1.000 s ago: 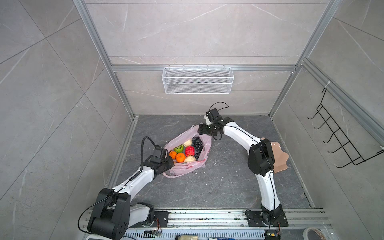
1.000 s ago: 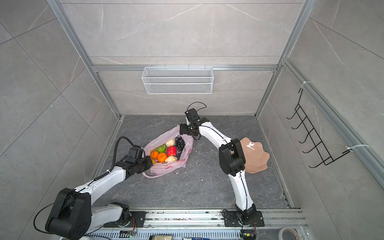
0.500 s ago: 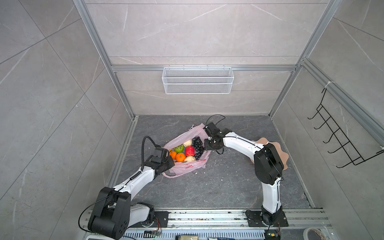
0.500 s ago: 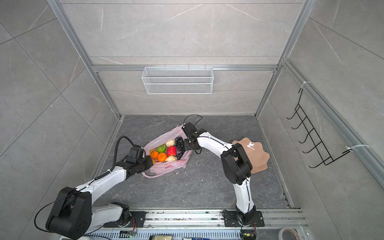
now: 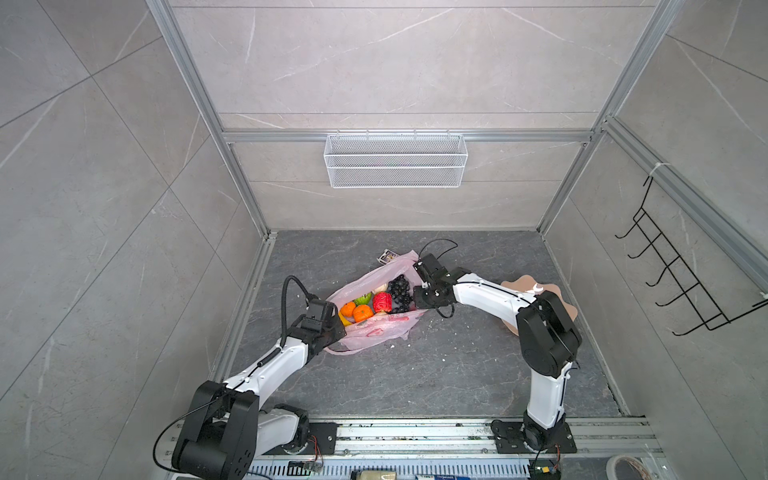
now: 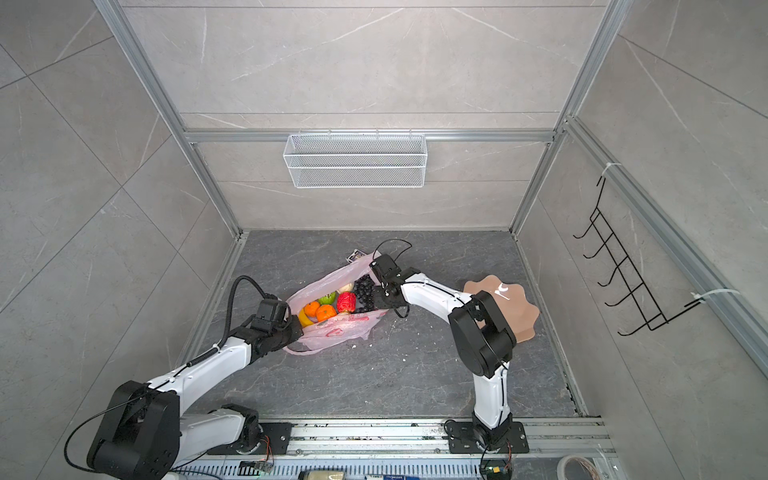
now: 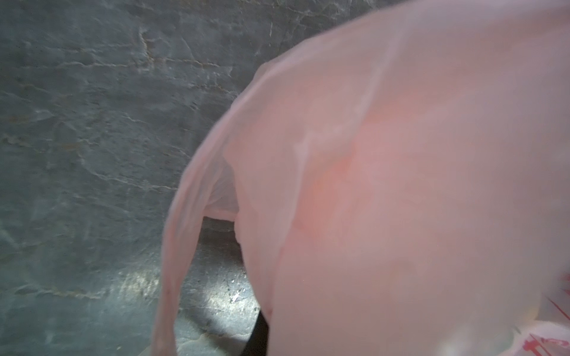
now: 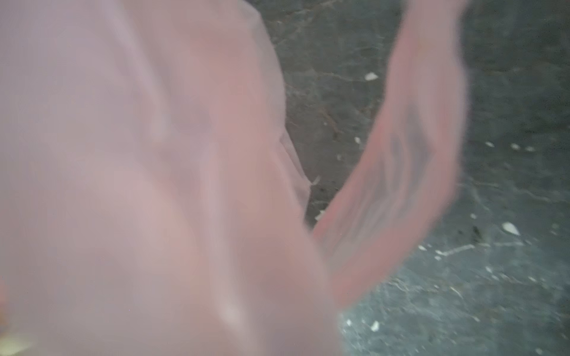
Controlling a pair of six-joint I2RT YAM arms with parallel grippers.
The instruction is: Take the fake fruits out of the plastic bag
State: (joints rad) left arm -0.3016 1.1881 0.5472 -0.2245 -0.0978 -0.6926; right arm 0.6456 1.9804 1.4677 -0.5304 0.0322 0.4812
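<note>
Left hand (image 5: 336,329) hasn't budged. It's clamped on the near-left rim of the bag (image 5: 376,330), low on the desk (image 5: 415,374), and its wrist cam shows mostly pink film, with bare desk on the left. The bag lies left of centre with its mouth gaping upward, and all the fruits are inside it. Banana (image 5: 343,320) and oranges (image 5: 363,313) sit nearest, then the green one (image 5: 363,298), the red one (image 5: 382,302) and a beige one (image 5: 380,288), with the grapes (image 5: 400,291) furthest right.

What changed is the right hand (image 5: 417,300). A second ago it was up over the bag's far end with its jaws spread wide. Now it has come nearer and lower, to the right rim just beside the grapes, and the jaws have been closing. I can't tell if they're fully together or what's between them, film or grapes. Its wrist cam is just blurry pink plus a handle loop (image 8: 410,154).

My read is that nothing's out yet. If the right hand got the rim, the mouth is held from both sides and one hand must let go to pick. If it's on the grapes, that's the first fruit out, and thin film could get pinched along with it.

Further right, the plate (image 6: 519,305) sits half behind the right arm. A small card (image 5: 387,257) lies at the bag's far tip, and a wire basket (image 5: 395,160) hangs on the far wall.
</note>
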